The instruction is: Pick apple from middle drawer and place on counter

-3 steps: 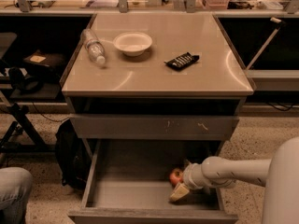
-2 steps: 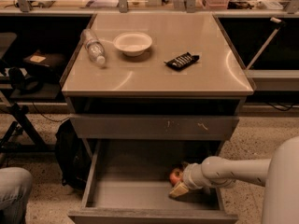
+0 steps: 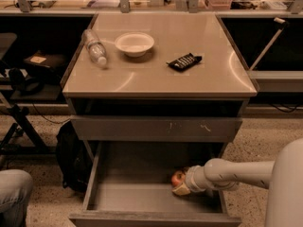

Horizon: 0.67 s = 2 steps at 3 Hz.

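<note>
The middle drawer holds the apple; hand seemingly against it.

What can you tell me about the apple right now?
The apple is small, round and red, and only partly visible. It lies in the open middle drawer, toward the right side of its grey floor. The gripper is against it from the right, hiding that side; whether the apple is gripped cannot be told. It is not yet on the counter.
</note>
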{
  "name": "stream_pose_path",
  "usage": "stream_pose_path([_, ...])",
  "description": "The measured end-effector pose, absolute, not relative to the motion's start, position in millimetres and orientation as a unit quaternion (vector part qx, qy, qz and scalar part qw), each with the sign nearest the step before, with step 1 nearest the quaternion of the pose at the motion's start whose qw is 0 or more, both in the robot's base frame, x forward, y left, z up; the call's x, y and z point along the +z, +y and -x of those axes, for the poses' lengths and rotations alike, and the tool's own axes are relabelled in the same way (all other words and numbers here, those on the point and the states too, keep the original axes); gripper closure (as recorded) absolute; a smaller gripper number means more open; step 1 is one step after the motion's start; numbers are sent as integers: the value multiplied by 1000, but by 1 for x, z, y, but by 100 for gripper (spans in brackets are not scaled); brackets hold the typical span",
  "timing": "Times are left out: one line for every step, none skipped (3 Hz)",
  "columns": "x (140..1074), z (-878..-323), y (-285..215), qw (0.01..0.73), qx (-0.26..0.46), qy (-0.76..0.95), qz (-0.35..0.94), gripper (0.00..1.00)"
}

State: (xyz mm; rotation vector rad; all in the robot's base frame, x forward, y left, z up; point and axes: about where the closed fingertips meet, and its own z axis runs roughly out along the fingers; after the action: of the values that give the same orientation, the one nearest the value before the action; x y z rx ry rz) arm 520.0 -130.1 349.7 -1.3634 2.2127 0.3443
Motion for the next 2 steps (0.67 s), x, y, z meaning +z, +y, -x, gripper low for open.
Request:
stream_pose_path([358, -516, -136, 259, 120, 818, 500, 88])
stream_pose_path([398, -501, -150, 273, 107, 819, 492, 100])
